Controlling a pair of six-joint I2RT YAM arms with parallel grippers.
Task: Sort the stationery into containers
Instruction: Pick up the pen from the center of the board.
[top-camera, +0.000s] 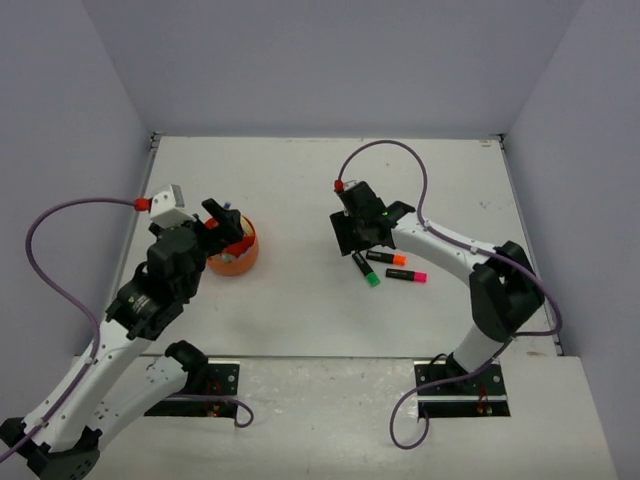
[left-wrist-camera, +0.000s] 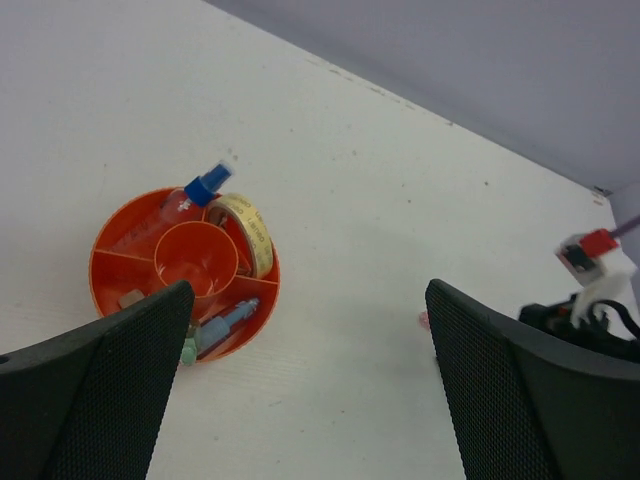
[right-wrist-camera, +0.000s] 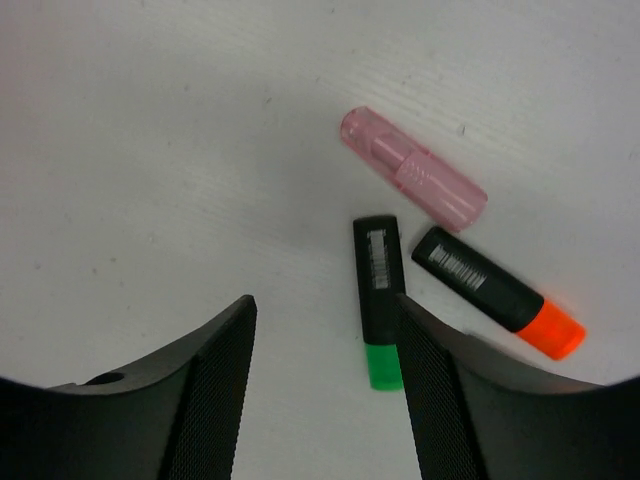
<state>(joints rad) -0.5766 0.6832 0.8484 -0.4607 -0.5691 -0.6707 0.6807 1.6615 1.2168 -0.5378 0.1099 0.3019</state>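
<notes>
Left hand spread wide, the orange tub at its 9 o'clock on the counter — right hand half spread, empty, green highlighter just beside it at 3 o'clock.

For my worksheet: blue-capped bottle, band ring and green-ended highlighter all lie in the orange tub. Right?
No: the green-ended highlighter lies on the table, per the right wrist view. The blue-capped bottle and band ring are in the orange tub.

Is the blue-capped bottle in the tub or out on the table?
In. The bottle lies slanted in an outer compartment of the orange tub, cap at the rim, beside the yellow ring.
</notes>
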